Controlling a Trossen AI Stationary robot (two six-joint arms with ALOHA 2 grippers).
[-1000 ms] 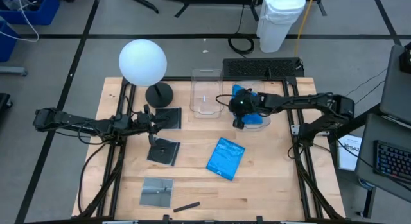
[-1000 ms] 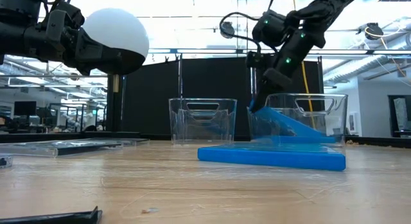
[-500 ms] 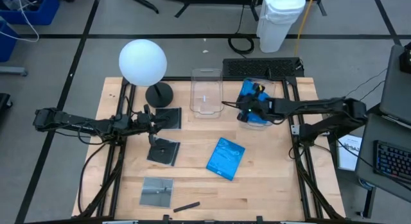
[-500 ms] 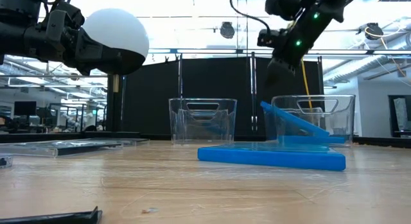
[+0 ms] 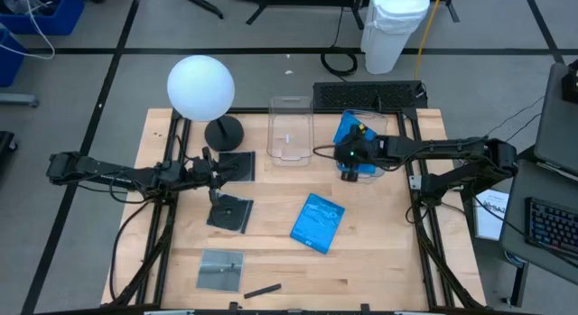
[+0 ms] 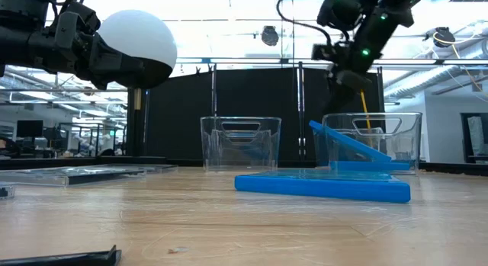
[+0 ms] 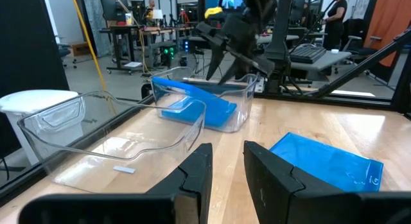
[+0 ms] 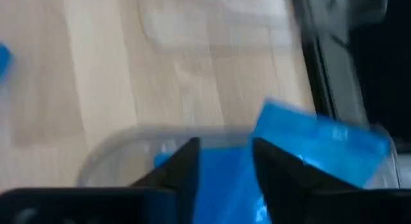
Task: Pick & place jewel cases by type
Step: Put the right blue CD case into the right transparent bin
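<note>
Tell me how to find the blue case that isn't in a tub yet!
Start at the big white ball lamp at the table's far left, then look toward the table's middle. The blue case lies flat on bare wood, alone. The other blue ones sit inside the clear tub under the right gripper.

Bare table [image 5: 379,234] right of the loose blue case [image 5: 317,222].

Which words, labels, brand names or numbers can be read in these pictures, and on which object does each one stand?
None can be read.
Loose blue jewel case on the table: faint marks near one corner, too small to read.
Empty clear tub: a small white sticker, blank or too blurred.
</note>
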